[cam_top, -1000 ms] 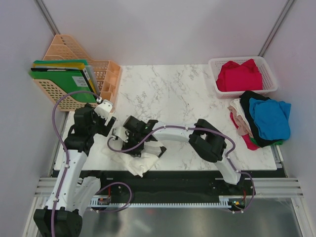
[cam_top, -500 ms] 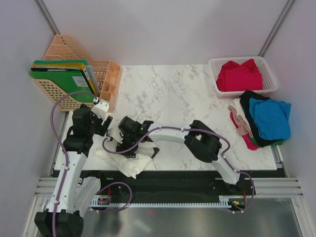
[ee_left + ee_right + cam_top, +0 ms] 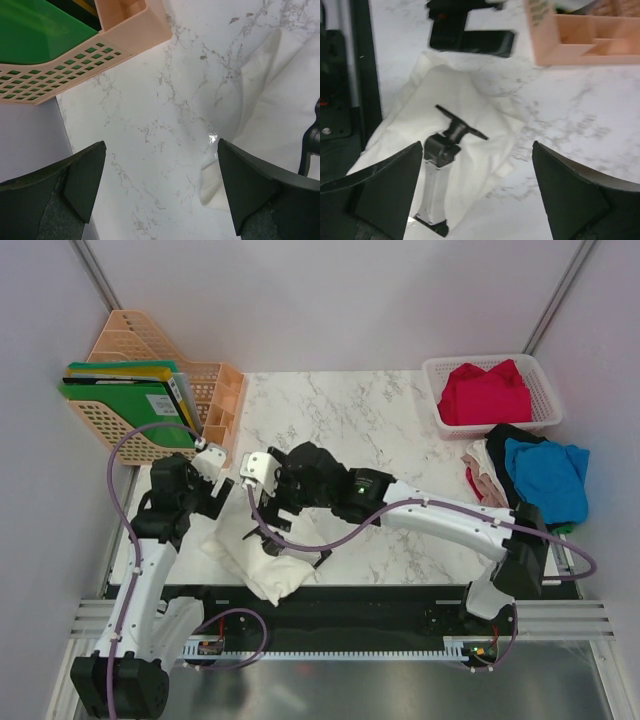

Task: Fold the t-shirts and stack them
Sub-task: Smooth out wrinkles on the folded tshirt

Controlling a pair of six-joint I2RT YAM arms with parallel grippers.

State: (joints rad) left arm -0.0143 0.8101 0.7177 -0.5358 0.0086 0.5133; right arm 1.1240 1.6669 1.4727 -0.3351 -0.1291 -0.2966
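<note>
Right fingers [image 3: 380,190] have lifted off the white t-shirt [image 3: 485,115], a rumpled bundle.

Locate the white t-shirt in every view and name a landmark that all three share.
Top external: white t-shirt lower left of centre.
Left wrist: white t-shirt along the right side.
Right wrist: white t-shirt left of centre.
Shared landmark: peach rack, in all three.

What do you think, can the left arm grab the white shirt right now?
Probably yes. The left tool is open just beside the white shirt, with only bare table between them, though the right arm hovers close over it.
</note>
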